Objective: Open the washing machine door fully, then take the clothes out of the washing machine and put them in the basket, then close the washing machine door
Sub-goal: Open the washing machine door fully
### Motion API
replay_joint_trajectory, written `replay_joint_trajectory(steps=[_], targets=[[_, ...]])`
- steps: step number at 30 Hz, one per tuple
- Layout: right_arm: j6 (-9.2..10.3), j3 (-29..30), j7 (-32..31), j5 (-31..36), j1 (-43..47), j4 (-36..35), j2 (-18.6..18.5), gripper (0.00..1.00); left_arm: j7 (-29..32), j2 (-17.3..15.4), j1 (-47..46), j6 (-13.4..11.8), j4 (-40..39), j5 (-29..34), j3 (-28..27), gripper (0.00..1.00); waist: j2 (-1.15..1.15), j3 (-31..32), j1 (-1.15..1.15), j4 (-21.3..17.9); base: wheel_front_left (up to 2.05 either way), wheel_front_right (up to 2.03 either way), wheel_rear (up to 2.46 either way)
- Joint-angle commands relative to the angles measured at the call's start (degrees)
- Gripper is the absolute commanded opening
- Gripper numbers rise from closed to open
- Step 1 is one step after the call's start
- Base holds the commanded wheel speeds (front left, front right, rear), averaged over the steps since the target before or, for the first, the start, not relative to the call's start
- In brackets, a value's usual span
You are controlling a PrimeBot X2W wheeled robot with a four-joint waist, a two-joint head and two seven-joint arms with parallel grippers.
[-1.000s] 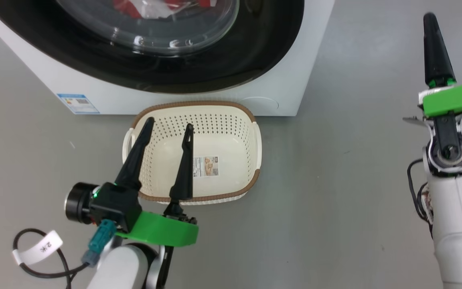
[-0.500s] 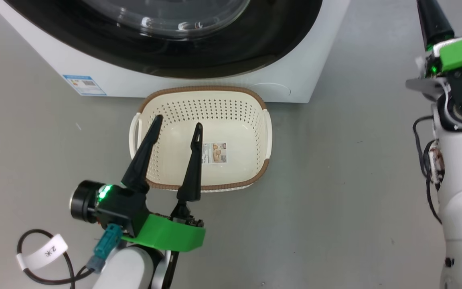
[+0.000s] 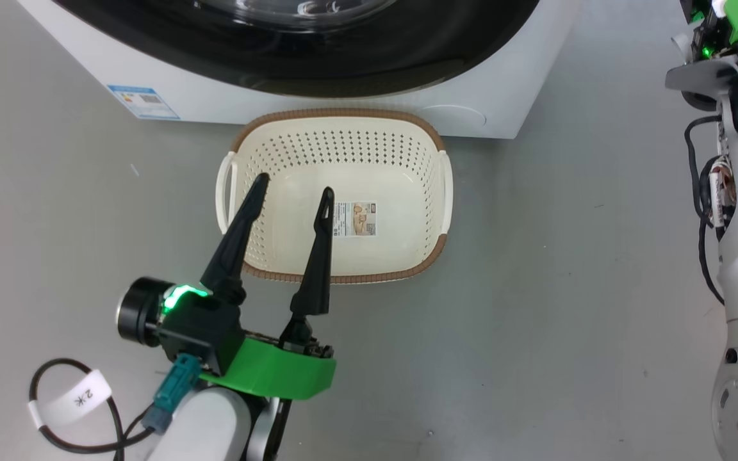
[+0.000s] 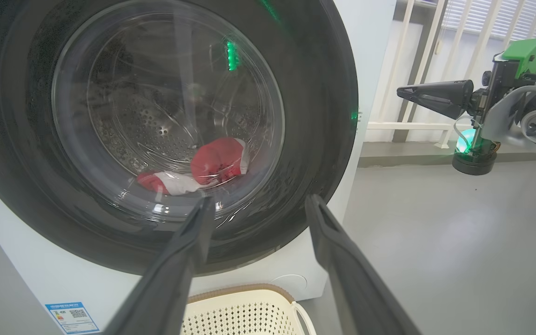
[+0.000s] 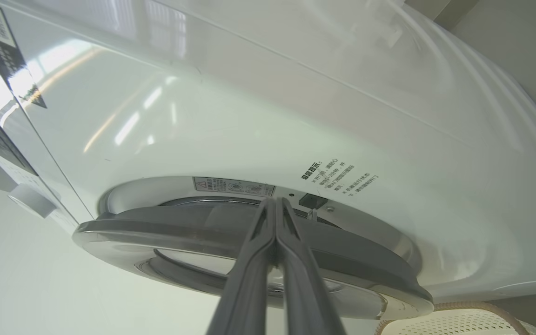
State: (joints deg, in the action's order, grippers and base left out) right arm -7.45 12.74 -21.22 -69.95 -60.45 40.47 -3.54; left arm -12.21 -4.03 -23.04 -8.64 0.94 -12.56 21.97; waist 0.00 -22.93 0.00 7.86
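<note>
Toward the big white front-loading washing machine [image 3: 215, 102] our right gripper [image 5: 275, 203] has advanced, fingers pressed together at its glossy black-rimmed round door [image 4: 324, 116]. Our left gripper [image 3: 293, 186] hangs spread over the cream perforated basket [image 3: 337, 113] before it. Red-and-white clothes [image 4: 219, 160] lie inside. Pinched fingers may skid off that slick rim. Its blue sticker [image 3: 143, 102] is unreadable.

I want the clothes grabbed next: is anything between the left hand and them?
Yes. The door covers the opening: the clothes lie behind its glass, straight ahead of the open left hand. Past the door, nothing visible blocks the way down to the basket.
</note>
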Motion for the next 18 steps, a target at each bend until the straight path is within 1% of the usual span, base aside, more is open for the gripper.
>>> replay_joint_trajectory(steps=[1, 11, 18], targets=[[-0.03, -0.1, -0.8, 1.1, -2.4, -1.1, 0.6, 0.0, -0.4, -0.6, -1.4, -0.6, -1.6, 0.0, -1.6, 1.0, 0.0, -0.4, 0.0, 0.3, 0.0, 0.0, 0.0], [-0.03, 1.8, -8.6, 0.3, -9.1, 5.3, 0.7, 0.0, -1.1, -0.4, -2.1, -0.6, -0.9, -0.3, -0.8, 1.0, 0.0, -1.9, 0.0, 1.5, 0.0, 0.0, 0.0], [-0.03, 2.5, -9.5, 1.5, -12.1, 8.0, 0.7, 0.0, -1.4, -0.4, -2.7, -0.6, -0.5, -0.6, -0.5, 1.0, 0.0, -2.5, 0.0, 2.6, 0.0, 0.0, 0.0]])
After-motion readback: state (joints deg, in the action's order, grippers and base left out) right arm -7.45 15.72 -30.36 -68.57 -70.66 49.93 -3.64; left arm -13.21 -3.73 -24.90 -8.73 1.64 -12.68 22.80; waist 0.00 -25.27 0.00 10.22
